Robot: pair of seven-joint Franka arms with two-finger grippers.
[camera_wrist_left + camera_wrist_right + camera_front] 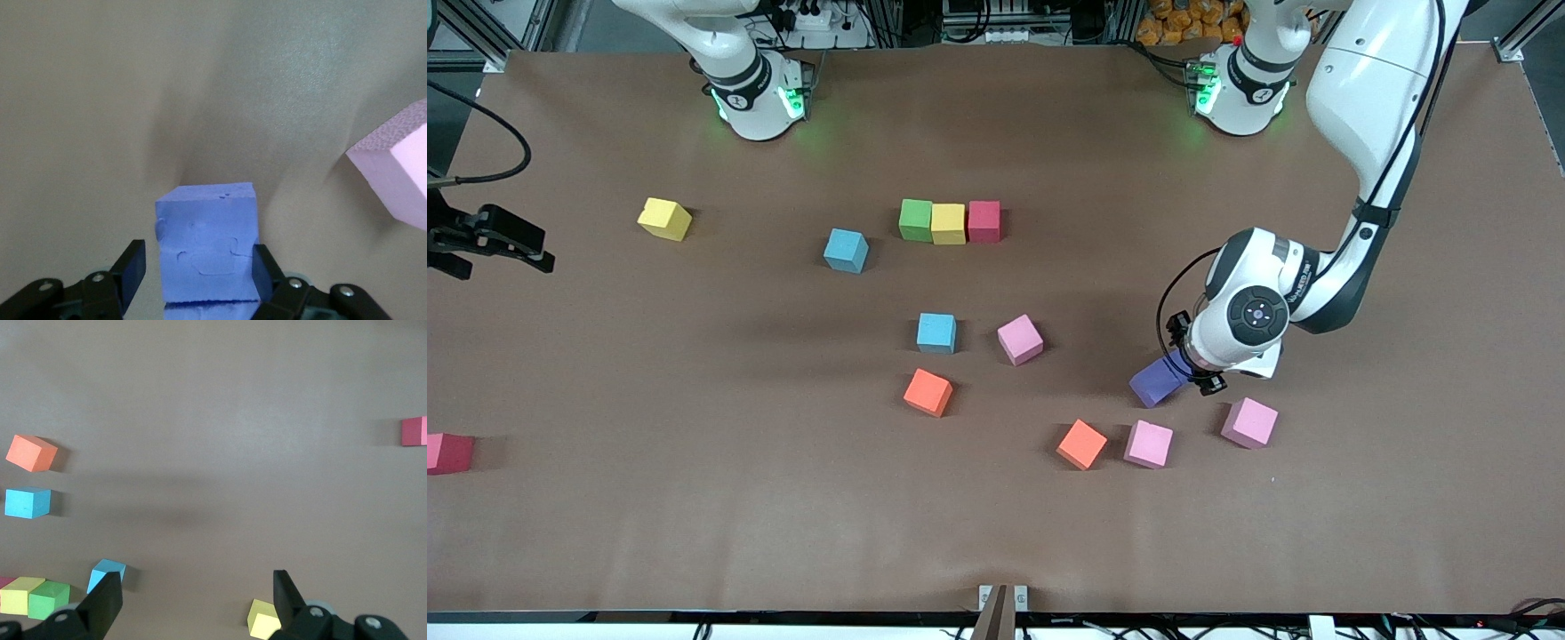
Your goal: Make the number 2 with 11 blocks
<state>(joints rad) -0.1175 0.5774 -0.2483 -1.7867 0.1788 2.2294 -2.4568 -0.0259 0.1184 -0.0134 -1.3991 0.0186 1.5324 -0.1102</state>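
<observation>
So the number 2 is barely started: just the top bar, a green block [915, 220], a yellow block [948, 223] and a red block [984, 221] touching in a row mid-tabletop, toward the robots' bases. Everything else is still scattered.

Taking that row as the clock centre in the front view: a light blue block [846, 250] sits near at about 8 o'clock, another light blue block [936, 332] at 6, a pink block [1020, 339] at 5, an orange block [927, 392] near 6 and lower.

The left gripper [1199, 373] is out at about 4 o'clock, part open around a purple block [1160, 380], which rests on the tabletop [694, 533]. The right gripper [193, 600] hangs wide open and empty at the right arm's end, waiting.

What could go wrong, I reckon: the cube isn't gripped, so soft foam could twist or slip. Set down crooked, it could shove the red block and break the row.
</observation>
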